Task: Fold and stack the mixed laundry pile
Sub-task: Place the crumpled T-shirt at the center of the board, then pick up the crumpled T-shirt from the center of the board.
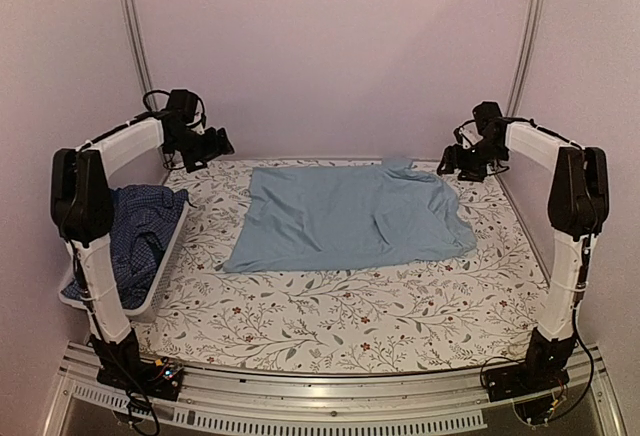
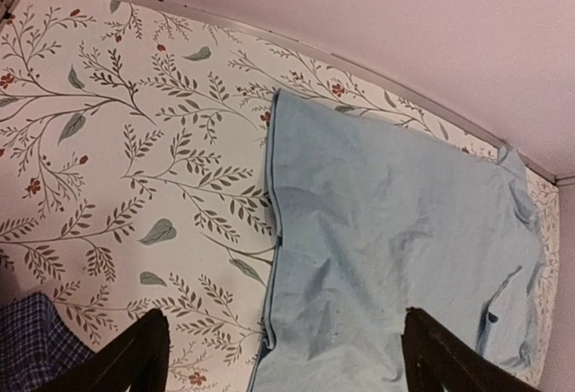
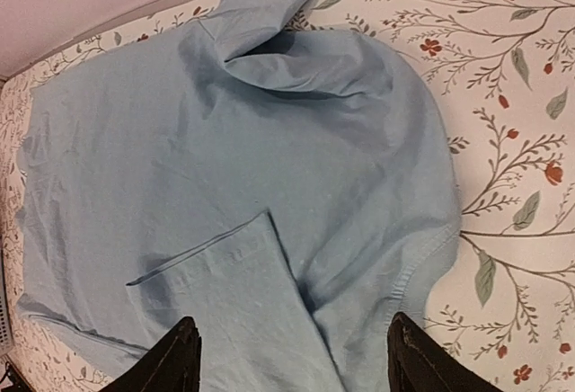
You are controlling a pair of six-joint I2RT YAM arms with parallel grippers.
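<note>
Left gripper (image 1: 213, 146) and right gripper (image 1: 455, 164), both spread wide and empty, hang off the far corners of the light-blue shirt (image 1: 350, 218).

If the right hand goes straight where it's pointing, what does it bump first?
Probably the light-blue shirt spread on the table; the open right hand points down at it. Depth is hard to judge.
</note>
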